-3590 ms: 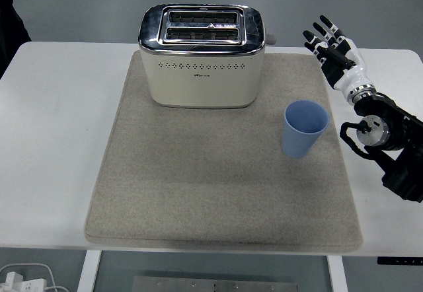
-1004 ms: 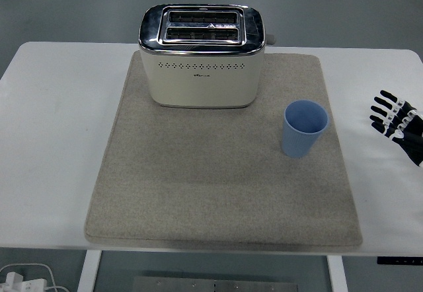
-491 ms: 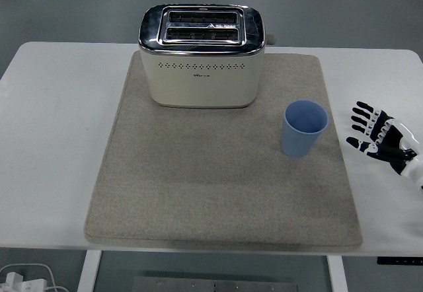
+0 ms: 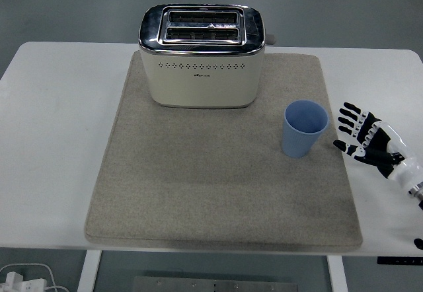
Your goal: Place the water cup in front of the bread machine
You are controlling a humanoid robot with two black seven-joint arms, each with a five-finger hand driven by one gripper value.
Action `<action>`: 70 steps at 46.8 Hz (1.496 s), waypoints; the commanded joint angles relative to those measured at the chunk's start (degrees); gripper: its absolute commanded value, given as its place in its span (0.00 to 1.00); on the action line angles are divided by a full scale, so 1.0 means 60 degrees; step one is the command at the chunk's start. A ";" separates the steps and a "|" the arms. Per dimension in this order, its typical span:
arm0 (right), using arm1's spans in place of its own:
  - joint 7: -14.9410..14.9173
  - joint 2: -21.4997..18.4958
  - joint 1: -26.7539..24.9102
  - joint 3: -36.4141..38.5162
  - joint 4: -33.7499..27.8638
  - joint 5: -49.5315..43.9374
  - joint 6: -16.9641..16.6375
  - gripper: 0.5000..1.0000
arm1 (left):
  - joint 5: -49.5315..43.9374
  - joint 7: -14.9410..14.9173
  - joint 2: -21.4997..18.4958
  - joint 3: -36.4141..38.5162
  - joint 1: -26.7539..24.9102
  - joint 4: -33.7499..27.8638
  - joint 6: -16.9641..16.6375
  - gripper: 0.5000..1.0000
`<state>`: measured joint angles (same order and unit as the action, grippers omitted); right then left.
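Note:
A light blue cup point(image 4: 305, 128) stands upright and empty on the right part of the beige mat point(image 4: 218, 186). The cream toaster point(image 4: 202, 55) with a chrome top sits at the mat's far middle, to the cup's upper left. My right hand point(image 4: 362, 140) hovers just right of the cup, over the mat's right edge, fingers spread and holding nothing. A small gap separates its fingertips point(image 4: 345, 113) from the cup. The left arm is out of view.
The white table point(image 4: 53, 140) extends left and right of the mat. Bare mat lies in front of the toaster. Below the table's near edge a white power strip point(image 4: 20, 282) lies on the floor.
My right hand was raised beside the toaster's right, dropped back to the right edge, and has since slid leftward toward the cup. Cup and toaster have not moved.

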<state>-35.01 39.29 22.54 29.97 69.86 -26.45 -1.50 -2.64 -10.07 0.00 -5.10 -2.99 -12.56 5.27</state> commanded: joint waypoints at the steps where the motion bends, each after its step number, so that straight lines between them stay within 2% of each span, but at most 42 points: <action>1: 0.0001 -0.0001 -0.0006 0.0015 0.0133 -0.0001 0.0103 0.85 | 0.0000 0.0008 0.0000 0.0001 0.0000 -0.0001 0.0000 1.00; 36: 0.0001 -0.0191 -0.0138 -0.0029 0.0837 -0.0308 0.0718 0.85 | 0.0000 -0.0007 0.0000 0.0015 0.0000 -0.0059 0.0000 1.00; 65: 0.0001 -0.0733 -0.0021 -0.0058 0.0954 -0.0630 0.1011 0.85 | 0.0000 -0.0007 0.0000 0.0001 -0.0015 -0.0074 0.0000 1.00; 70: 0.0001 -0.1011 -0.0021 -0.0058 0.0954 -0.0660 0.1070 0.85 | 0.0000 0.0008 0.0000 0.0001 -0.0015 -0.0074 0.0000 1.00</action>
<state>-35.00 34.18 22.42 29.63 75.59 -30.23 4.84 -2.63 -10.11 0.00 -5.10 -3.05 -13.01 5.27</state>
